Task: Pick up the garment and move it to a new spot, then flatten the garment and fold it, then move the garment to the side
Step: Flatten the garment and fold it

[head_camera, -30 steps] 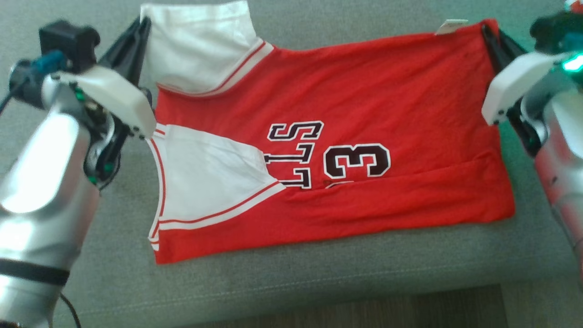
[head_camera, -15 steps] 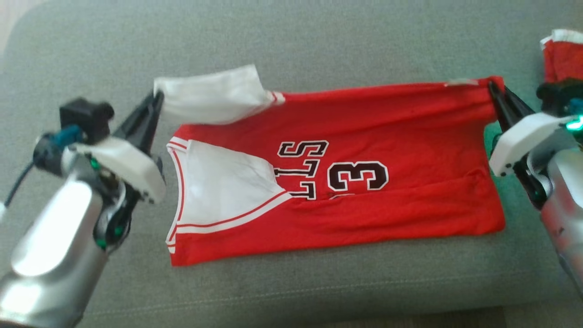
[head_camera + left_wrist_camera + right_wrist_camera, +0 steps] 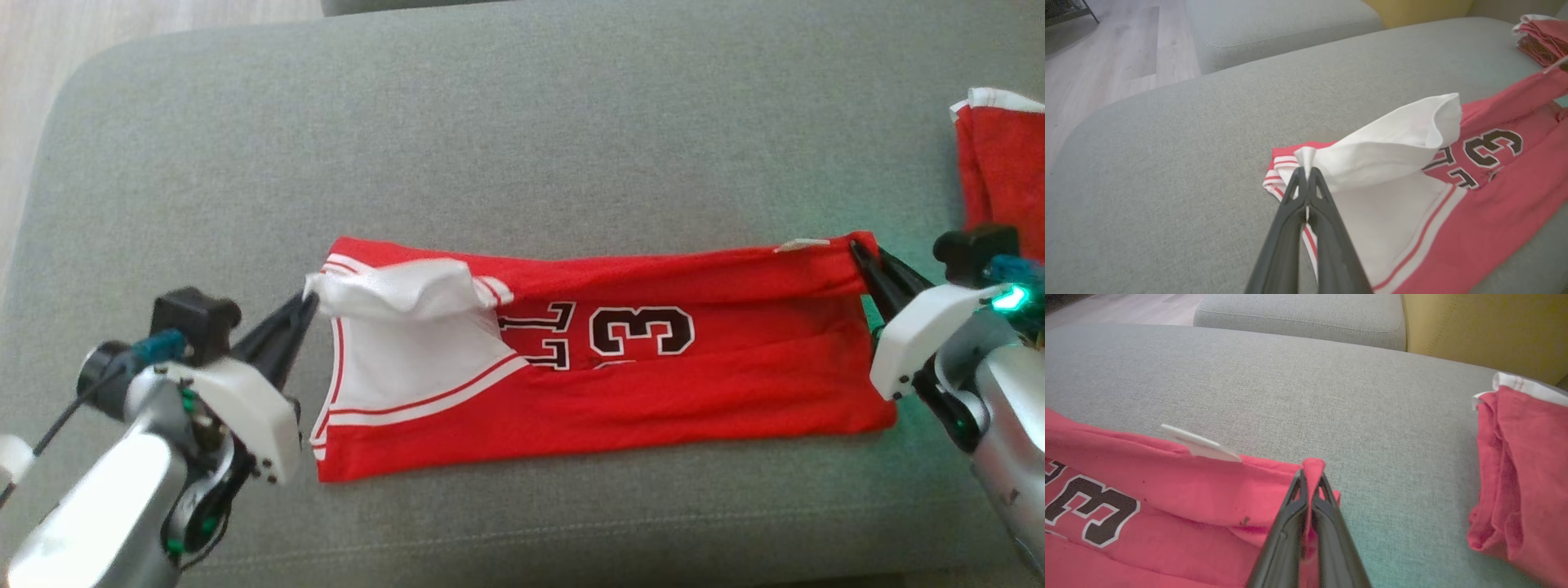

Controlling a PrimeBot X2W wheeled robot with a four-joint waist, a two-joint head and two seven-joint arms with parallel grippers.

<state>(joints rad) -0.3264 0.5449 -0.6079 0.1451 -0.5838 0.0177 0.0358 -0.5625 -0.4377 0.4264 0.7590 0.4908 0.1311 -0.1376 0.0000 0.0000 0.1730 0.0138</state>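
The red garment [image 3: 653, 384], a jersey with white side panels and a black-and-white "3", lay across the near half of the grey sofa cushion [image 3: 522, 122], its long side running left to right. Its far edge was raised off the cushion and stretched as a band between the two arms, leaning over the upper part of the lettering.

The left pincer [image 3: 306, 304] was clamped tight on the white corner at the garment's left end. The cloth there stood up in a loose white flap above the flat panel beneath.

The right pincer [image 3: 857, 249] was closed on the red corner at the garment's far right end, with a little fabric poking up between its tips. A white tag [image 3: 802, 243] stuck out of the hem just left of that grip.

A folded red cloth [image 3: 1004, 163] with white trim lay well apart at the far right of the cushion. Wooden floor [image 3: 1106, 73] showed beyond the cushion's left end.
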